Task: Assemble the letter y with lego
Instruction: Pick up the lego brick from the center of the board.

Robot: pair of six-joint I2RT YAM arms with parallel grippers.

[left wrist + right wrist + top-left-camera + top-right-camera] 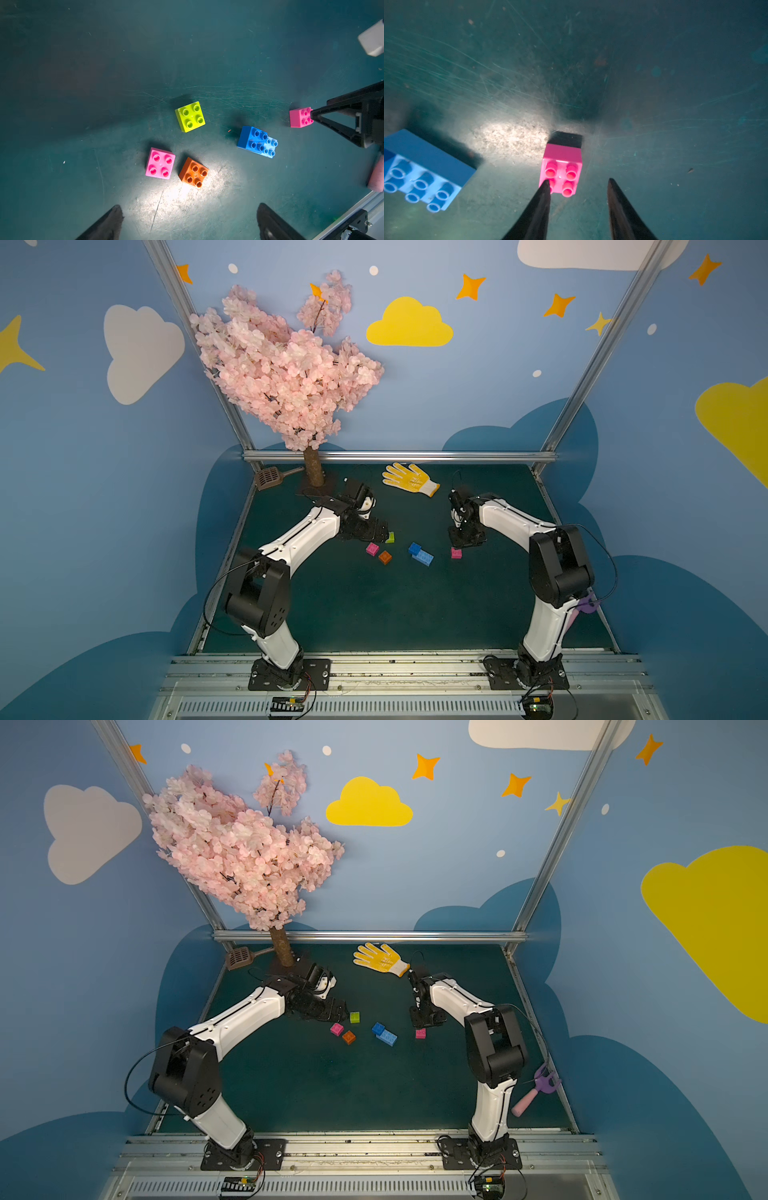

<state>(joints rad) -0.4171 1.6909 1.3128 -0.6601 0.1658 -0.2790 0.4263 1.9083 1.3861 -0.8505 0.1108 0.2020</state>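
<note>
Lying scattered studs-up, the lego (190, 116); left claw (189, 205) spread; right claw (578, 179) parted over pink brick (561, 164).

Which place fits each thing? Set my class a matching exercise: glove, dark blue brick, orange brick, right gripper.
Things: 1 yellow glove; 2 dark blue brick; 3 orange brick; 4 right gripper.
Places: A joined to the light blue brick; B at the lone pink brick; C near the back rail; D beside the second pink brick.
Pairs: 1-C, 2-A, 3-D, 4-B.
</note>
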